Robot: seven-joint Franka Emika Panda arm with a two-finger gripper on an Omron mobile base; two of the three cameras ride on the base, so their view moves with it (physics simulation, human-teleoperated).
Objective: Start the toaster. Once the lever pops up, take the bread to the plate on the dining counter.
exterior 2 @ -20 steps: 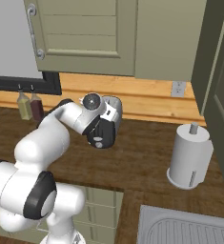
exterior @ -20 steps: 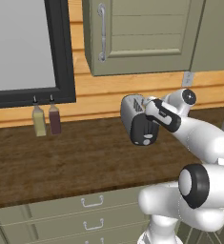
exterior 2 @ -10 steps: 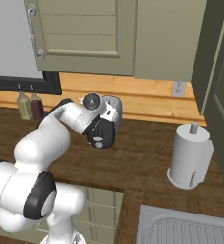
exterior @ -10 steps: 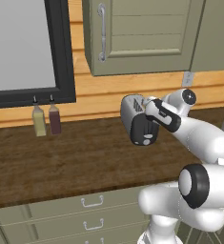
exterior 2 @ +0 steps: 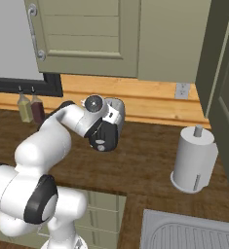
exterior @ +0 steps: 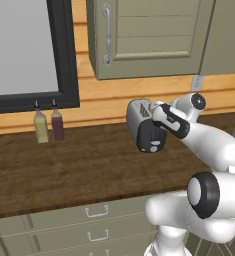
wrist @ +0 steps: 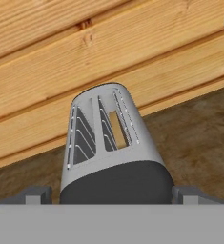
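Wood-plank walling is backing a dark, grained counter (exterior: 64, 170) in this rendered kitchen, where nothing is shifting from a second ago: the arm is holding the same pose and the camera views are sitting as they were, so the start of the job is still pending, by the look of it. The gripper (wrist: 111, 194) is hanging spread wide, its two dark fingertips (wrist: 37, 193) flanking the black end of the toaster (wrist: 108, 138) without appearing to pinch it. The toaster (exterior: 139, 112), a small silver-grey box with rounded corners and ribbed top slots, is standing on the counter against the wall, just beyond the hand. Something tan is showing down one slot, probably the bread (wrist: 117, 127), though too little of it is visible to be sure. The lever cannot be made out from these angles, so whether it is down is unclear; the pause suggests the hand is lining up for the press. A white paper towel roll (exterior 2: 194, 158) is standing well to the side, and two small bottles (exterior: 48, 126) are waiting beneath a black-framed window.
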